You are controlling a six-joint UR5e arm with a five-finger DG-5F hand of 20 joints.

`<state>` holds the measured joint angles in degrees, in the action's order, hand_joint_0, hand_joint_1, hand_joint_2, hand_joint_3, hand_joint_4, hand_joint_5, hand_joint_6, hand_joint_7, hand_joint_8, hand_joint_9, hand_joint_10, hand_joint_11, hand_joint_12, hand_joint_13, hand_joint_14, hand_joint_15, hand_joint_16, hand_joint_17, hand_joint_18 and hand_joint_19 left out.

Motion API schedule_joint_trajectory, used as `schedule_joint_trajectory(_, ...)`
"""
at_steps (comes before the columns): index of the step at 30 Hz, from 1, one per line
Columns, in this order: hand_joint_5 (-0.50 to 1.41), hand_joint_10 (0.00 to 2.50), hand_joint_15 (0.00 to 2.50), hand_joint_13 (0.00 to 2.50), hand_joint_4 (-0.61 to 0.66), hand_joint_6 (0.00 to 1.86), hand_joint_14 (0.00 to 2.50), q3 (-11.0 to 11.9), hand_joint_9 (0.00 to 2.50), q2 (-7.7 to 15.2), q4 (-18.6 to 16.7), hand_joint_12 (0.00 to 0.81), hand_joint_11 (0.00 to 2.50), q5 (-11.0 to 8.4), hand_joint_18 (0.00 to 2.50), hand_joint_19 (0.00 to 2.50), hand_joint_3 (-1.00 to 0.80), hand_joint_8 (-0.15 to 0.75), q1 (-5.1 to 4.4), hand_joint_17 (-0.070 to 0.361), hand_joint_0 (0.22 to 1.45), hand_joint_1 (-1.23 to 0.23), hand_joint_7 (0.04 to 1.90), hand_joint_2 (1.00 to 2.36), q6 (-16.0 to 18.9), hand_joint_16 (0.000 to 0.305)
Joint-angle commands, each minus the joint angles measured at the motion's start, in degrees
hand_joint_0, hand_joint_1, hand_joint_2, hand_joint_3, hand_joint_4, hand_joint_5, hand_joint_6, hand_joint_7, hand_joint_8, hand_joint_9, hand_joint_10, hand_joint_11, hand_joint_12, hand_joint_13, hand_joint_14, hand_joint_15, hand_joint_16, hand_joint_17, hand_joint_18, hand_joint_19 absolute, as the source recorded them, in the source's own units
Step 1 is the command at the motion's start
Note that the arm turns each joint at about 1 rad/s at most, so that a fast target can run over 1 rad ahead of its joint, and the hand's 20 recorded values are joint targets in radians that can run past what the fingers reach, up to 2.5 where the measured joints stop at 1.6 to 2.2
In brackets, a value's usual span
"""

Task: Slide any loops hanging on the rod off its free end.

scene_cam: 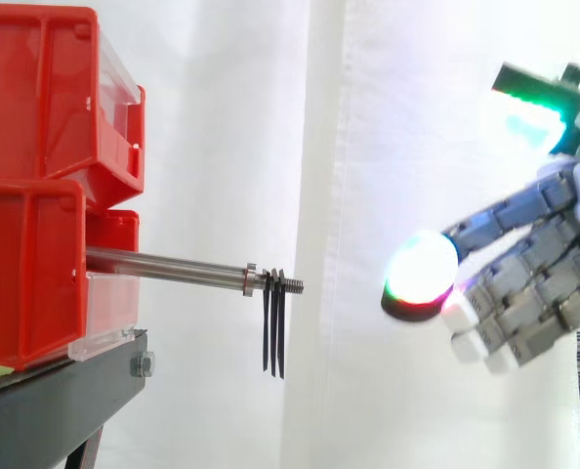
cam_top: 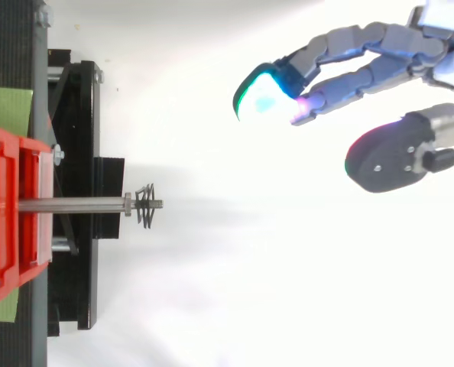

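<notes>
Where the rod (scene_cam: 163, 264) ends: black loops (scene_cam: 273, 327) hang at its threaded tip.
Hand (scene_cam: 539, 303): relaxed open, empty, well apart from rod.

bright, even light; white curtain (scene_cam: 417, 98) washed out; faint shadow (cam_top: 204, 208) beyond the rod (cam_top: 74, 205).

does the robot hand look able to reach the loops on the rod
Probably yes: the open robot hand faces the loops hanging near the free end of the rod, with nothing between them.
</notes>
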<state>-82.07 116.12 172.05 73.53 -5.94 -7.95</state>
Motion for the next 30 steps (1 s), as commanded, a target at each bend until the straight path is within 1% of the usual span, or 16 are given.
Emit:
schedule_joint_trajectory(1,-0.21,0.00,0.00,0.64,0.25,0.50,0.00,0.0,0.68,1.7,-0.9,0.346,0.00,0.21,0.53,0.08,-0.50,0.291,0.14,0.095,0.51,-0.52,0.66,1.00,-0.1,0.042)
schedule_joint_trajectory(4,-0.21,0.00,0.00,0.64,0.26,0.50,0.00,0.0,0.67,3.1,-3.0,0.362,0.00,0.21,0.54,0.06,-0.50,0.301,0.23,0.102,0.47,-0.54,0.66,1.00,-0.7,0.045)
schedule_joint_trajectory(5,-0.21,0.00,0.00,0.64,0.27,0.50,0.00,0.0,0.67,4.4,-5.2,0.371,0.00,0.30,0.55,0.05,-0.50,0.309,0.41,0.105,0.45,-0.55,0.66,1.00,-1.3,0.047)
schedule_joint_trajectory(8,-0.21,0.00,0.00,0.64,0.27,0.50,0.00,0.0,0.66,5.8,-8.3,0.371,0.00,0.30,0.55,0.06,-0.50,0.304,0.58,0.105,0.45,-0.57,0.66,1.00,-2.0,0.047)
schedule_joint_trajectory(9,-0.21,0.00,0.00,0.65,0.27,0.50,0.00,0.0,0.67,6.0,-10.9,0.368,0.00,0.47,0.55,0.06,-0.50,0.306,0.85,0.105,0.45,-0.57,0.66,1.00,-2.1,0.047)
schedule_joint_trajectory(11,-0.21,0.00,0.00,0.66,0.27,0.50,0.00,-0.1,0.69,6.2,-12.6,0.366,0.00,0.82,0.56,0.07,-0.50,0.304,1.02,0.104,0.45,-0.58,0.66,1.00,-2.2,0.046)
schedule_joint_trajectory(17,-0.20,0.00,0.00,0.69,0.27,0.50,0.00,-0.1,0.72,8.8,-13.8,0.361,0.00,1.35,0.56,0.07,-0.50,0.304,0.93,0.100,0.46,-0.59,0.66,1.00,-2.1,0.045)
schedule_joint_trajectory(18,-0.20,0.00,0.00,0.69,0.28,0.50,0.00,0.0,0.72,9.7,-15.5,0.362,0.00,1.26,0.56,0.08,-0.50,0.303,0.85,0.100,0.46,-0.59,0.66,1.00,-2.2,0.044)
schedule_joint_trajectory(21,-0.20,0.00,0.00,0.72,0.29,0.50,0.00,-0.1,0.74,10.8,-17.9,0.353,0.00,1.35,0.57,0.09,-0.50,0.306,0.76,0.096,0.48,-0.60,0.67,1.00,-2.1,0.043)
schedule_joint_trajectory(22,-0.19,0.00,0.00,0.72,0.29,0.50,0.00,-0.1,0.75,12.6,-20.7,0.350,0.00,1.44,0.57,0.10,-0.50,0.305,0.76,0.094,0.48,-0.59,0.67,1.00,-2.2,0.042)
schedule_joint_trajectory(25,-0.18,0.00,0.00,0.74,0.29,0.50,0.00,0.0,0.78,14.7,-25.2,0.346,0.00,1.44,0.58,0.11,-0.50,0.303,0.50,0.092,0.50,-0.60,0.69,1.00,-2.3,0.041)
schedule_joint_trajectory(26,-0.18,0.00,0.01,0.75,0.29,0.50,0.00,-0.1,0.79,16.1,-28.4,0.345,0.00,1.44,0.58,0.11,-0.50,0.302,0.41,0.091,0.50,-0.60,0.70,1.00,-2.6,0.040)
schedule_joint_trajectory(27,-0.18,0.00,0.01,0.75,0.30,0.50,0.00,0.0,0.79,16.7,-29.3,0.345,0.00,1.44,0.58,0.12,-0.50,0.301,0.32,0.090,0.51,-0.61,0.72,1.00,-2.6,0.040)
schedule_joint_trajectory(28,-0.17,0.00,0.02,0.75,0.29,0.50,0.00,0.0,0.79,17.8,-31.9,0.342,0.00,1.79,0.58,0.12,-0.50,0.300,0.23,0.089,0.51,-0.62,0.74,1.00,-2.6,0.039)
schedule_joint_trajectory(29,-0.17,0.00,0.02,0.75,0.29,0.50,0.00,0.0,0.79,17.8,-31.9,0.341,0.00,1.79,0.58,0.12,-0.50,0.300,0.23,0.088,0.51,-0.64,0.76,1.00,-2.6,0.039)
schedule_joint_trajectory(30,-0.17,0.00,0.02,0.75,0.29,0.50,0.00,0.6,0.79,19.6,-35.3,0.340,0.00,2.93,0.58,0.12,-0.50,0.299,0.06,0.087,0.52,-0.65,0.77,1.00,-2.6,0.039)
